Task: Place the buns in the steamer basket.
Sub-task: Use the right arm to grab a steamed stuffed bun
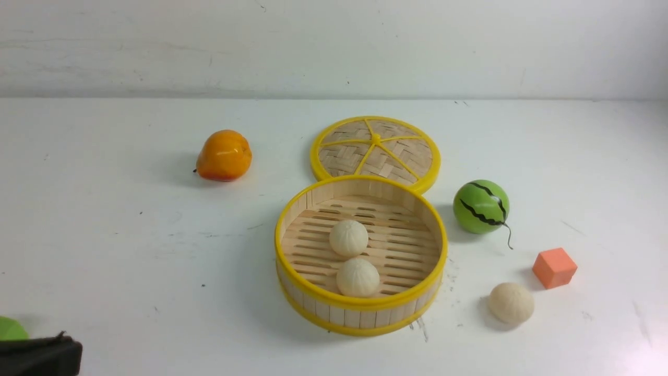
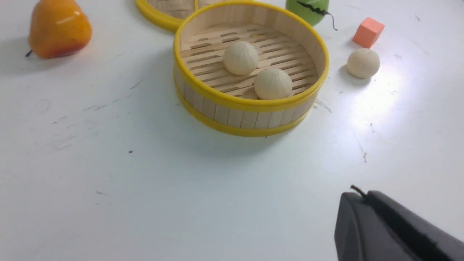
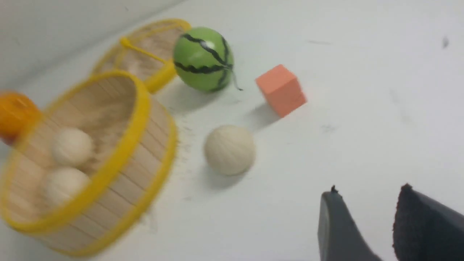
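Observation:
The steamer basket (image 1: 365,302) stands mid-table with two cream buns inside, one (image 1: 348,237) behind the other (image 1: 357,277). A third bun (image 1: 511,303) lies on the table to the basket's right, near the front. In the blurred right wrist view, my right gripper (image 3: 368,195) is open and empty, a short way from that bun (image 3: 229,149); the front view does not show this gripper. At the front left corner my left gripper (image 1: 57,350) is shut with nothing in it, well away from the basket (image 2: 250,105).
A woven yellow-rimmed lid (image 1: 376,149) lies flat behind the basket. A glossy orange fruit (image 1: 224,155) sits at the back left. Right of the basket are a green watermelon ball (image 1: 480,207) and an orange cube (image 1: 554,267). A green object (image 1: 10,329) shows by the left gripper.

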